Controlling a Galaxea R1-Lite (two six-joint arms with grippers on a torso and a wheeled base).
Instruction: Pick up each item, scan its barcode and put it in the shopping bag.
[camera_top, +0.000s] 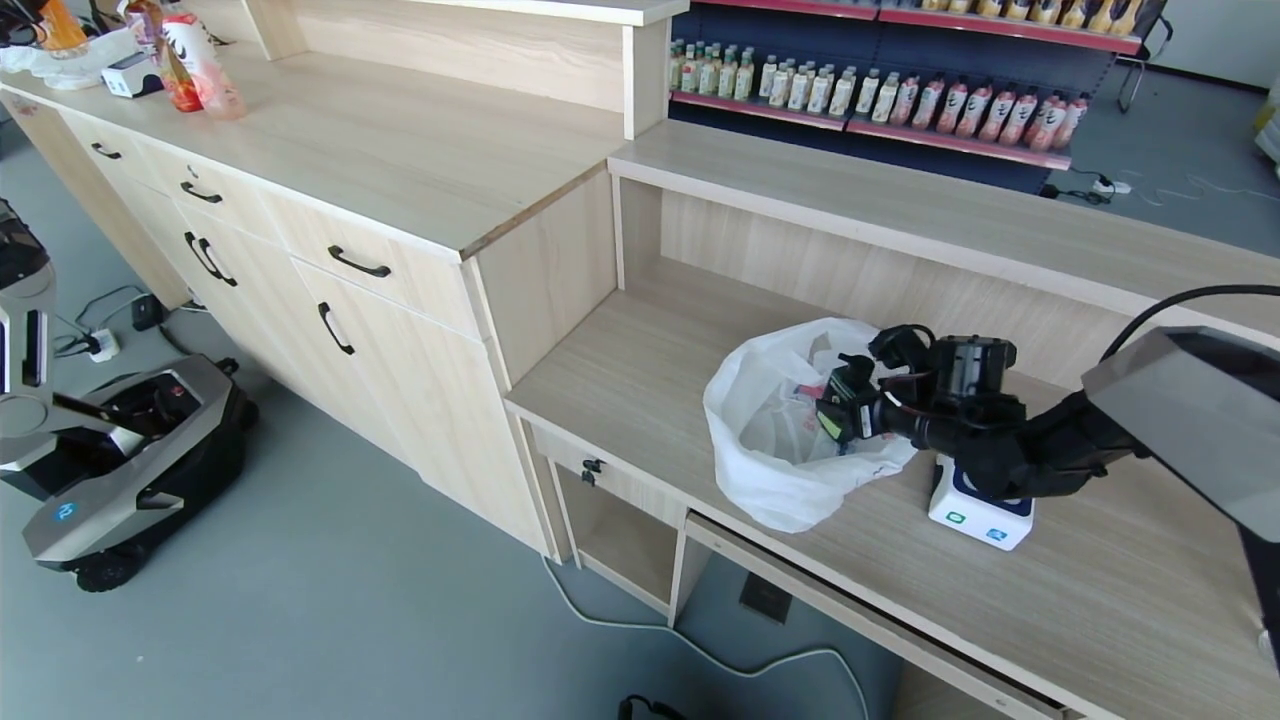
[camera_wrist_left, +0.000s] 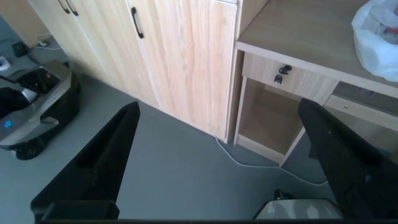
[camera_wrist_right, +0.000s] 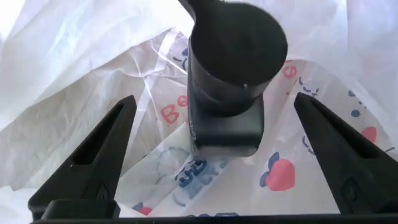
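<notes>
The white shopping bag (camera_top: 780, 440) stands open on the lower desk (camera_top: 640, 370). My right gripper (camera_top: 845, 405) hovers at the bag's mouth, pointing into it. In the right wrist view the right gripper (camera_wrist_right: 214, 102) is open, its fingers (camera_wrist_right: 93, 162) spread wide. Between them a dark cylindrical item (camera_wrist_right: 233, 68) lies inside the bag (camera_wrist_right: 74, 74) on printed plastic (camera_wrist_right: 186, 168); neither finger touches it. The white scanner box (camera_top: 980, 512) sits under the right arm, beside the bag. My left gripper (camera_wrist_left: 217, 109) hangs open over the floor, away from the desk.
Several bottles and packets (camera_top: 190, 60) and a small white box (camera_top: 130, 75) stand at the far end of the upper counter (camera_top: 400, 140). Cabinet doors and drawers (camera_top: 330, 270) run below it. A drinks shelf (camera_top: 880, 95) stands behind.
</notes>
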